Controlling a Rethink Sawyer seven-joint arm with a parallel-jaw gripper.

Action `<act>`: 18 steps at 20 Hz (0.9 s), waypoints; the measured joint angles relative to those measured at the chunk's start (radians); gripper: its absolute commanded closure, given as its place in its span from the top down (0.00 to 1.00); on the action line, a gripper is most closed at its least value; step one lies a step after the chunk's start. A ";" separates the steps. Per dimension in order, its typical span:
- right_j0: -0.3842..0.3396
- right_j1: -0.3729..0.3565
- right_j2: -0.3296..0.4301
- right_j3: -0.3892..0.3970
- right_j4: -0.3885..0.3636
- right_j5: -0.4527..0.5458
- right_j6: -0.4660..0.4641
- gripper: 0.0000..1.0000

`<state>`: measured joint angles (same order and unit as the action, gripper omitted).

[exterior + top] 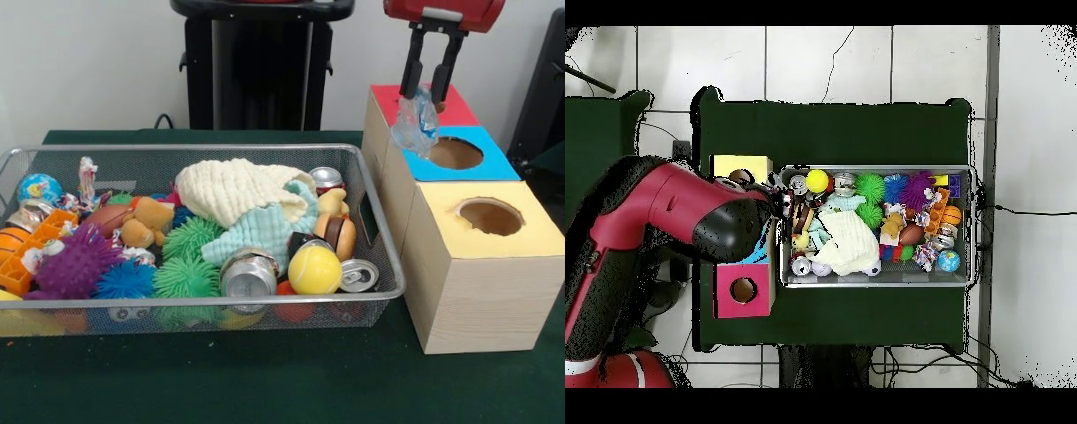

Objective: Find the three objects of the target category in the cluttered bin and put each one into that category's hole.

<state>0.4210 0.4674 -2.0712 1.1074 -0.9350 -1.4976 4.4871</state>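
The silver wire-mesh bin [388, 265] sits at the left, full of toys; it also shows in the overhead view [969, 225]. My gripper [430, 95] hangs over the boxes at the right, shut on a piece of clear crinkly plastic film [415, 125]. The film dangles just left of and above the round hole [455, 153] in the blue-topped box [499, 164]. In the overhead view my arm [715, 225] covers the blue box, its hole and the gripper. Other crinkly plastic wrappers show in the bin.
The red-topped box [388, 99] stands behind the blue one and the yellow-topped box [494, 230] in front; both show in the overhead view [730, 295] [725, 166]. The bin holds cloths [238, 190], silver cans [249, 274], spiky balls [185, 276] and a yellow ball [314, 268].
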 measured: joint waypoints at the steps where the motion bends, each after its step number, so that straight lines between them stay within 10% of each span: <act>1: 0.001 0.000 0.000 0.000 0.000 0.000 0.000 0.00; 18: 0.045 0.000 0.021 0.000 0.000 0.000 0.000 0.00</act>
<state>0.4661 0.4674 -2.0500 1.1076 -0.9352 -1.4974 4.4871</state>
